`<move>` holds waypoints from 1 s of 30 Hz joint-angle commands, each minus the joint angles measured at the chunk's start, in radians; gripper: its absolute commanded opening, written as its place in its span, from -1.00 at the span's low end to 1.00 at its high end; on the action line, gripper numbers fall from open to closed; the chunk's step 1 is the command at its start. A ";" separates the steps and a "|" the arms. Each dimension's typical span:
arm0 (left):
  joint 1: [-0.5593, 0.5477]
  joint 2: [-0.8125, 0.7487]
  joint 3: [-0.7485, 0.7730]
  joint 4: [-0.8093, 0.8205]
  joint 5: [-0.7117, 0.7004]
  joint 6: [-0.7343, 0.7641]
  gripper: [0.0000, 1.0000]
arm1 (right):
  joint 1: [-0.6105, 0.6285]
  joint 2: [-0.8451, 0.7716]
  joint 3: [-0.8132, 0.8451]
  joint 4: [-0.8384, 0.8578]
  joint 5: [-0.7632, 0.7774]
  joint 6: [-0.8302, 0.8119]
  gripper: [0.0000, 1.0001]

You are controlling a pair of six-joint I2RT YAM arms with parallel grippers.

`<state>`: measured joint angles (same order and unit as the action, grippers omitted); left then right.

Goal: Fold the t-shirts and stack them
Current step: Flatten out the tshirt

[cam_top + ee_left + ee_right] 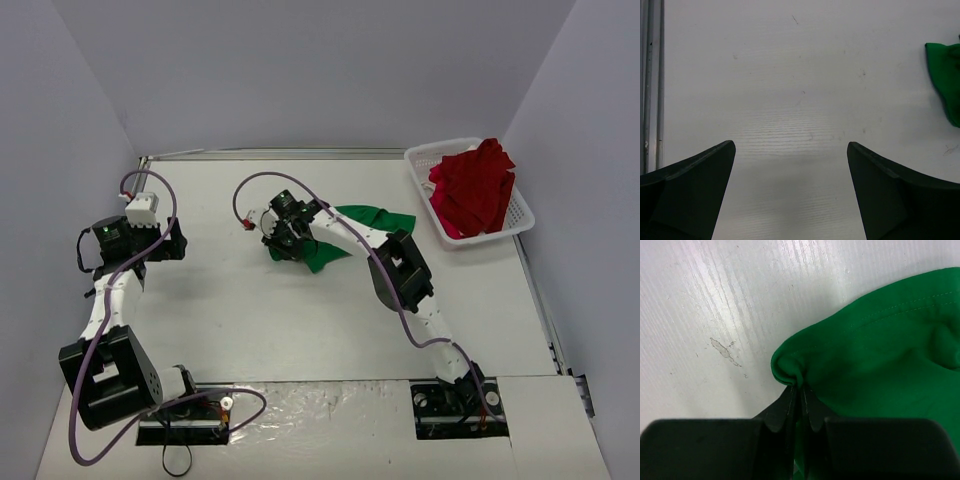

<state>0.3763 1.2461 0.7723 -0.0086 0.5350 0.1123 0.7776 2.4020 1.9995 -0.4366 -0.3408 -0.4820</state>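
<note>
The bright green t-shirt (330, 250) lies bunched on the table's middle, mostly under my right arm. My right gripper (284, 240) is shut on a folded edge of it; in the right wrist view the gripper (801, 390) pinches the cloth (880, 360) between closed jaws. The deep red t-shirt (472, 188) sits crumpled in the white basket (520, 210) at the back right. My left gripper (172, 242) is open and empty at the far left; in its wrist view the gripper (791, 150) hovers over bare table, with a green shirt corner (946, 80) at the right edge.
A metal rail (652, 85) runs along the table's left edge. Purple cables loop from both arms. White walls enclose the table on three sides.
</note>
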 commanded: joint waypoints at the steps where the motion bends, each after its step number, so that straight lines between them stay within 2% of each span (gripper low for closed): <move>1: 0.004 0.000 0.004 0.030 0.026 0.003 0.89 | 0.022 0.011 0.005 -0.068 0.029 -0.001 -1.00; 6: 0.003 -0.022 0.008 0.015 0.032 0.009 0.89 | 0.064 -0.078 0.025 -0.120 0.054 -0.012 -1.00; 12: 0.003 -0.086 0.019 0.010 0.052 0.009 0.89 | 0.118 -0.361 0.070 -0.165 0.114 -0.023 -1.00; 18: -0.010 -0.122 0.065 -0.040 0.042 0.024 0.89 | 0.098 -0.582 0.168 -0.188 0.243 -0.052 -1.00; 21: -0.031 -0.125 0.110 -0.086 0.029 0.050 0.89 | -0.050 -0.624 0.197 -0.179 0.208 -0.055 -1.00; 24: -0.077 -0.122 0.137 -0.117 -0.004 0.064 0.89 | -0.307 -0.633 0.161 -0.136 0.152 -0.041 -1.00; 28: -0.164 -0.109 0.150 -0.119 -0.058 0.076 0.89 | -0.479 -0.616 0.055 -0.088 0.099 -0.029 -1.00; 30: -0.210 -0.097 0.153 -0.111 -0.072 0.072 0.89 | -0.518 -0.598 0.012 -0.076 0.092 -0.024 -1.00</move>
<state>0.2070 1.1500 0.8806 -0.1024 0.4965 0.1658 0.2813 1.7454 2.0842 -0.5076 -0.1997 -0.5171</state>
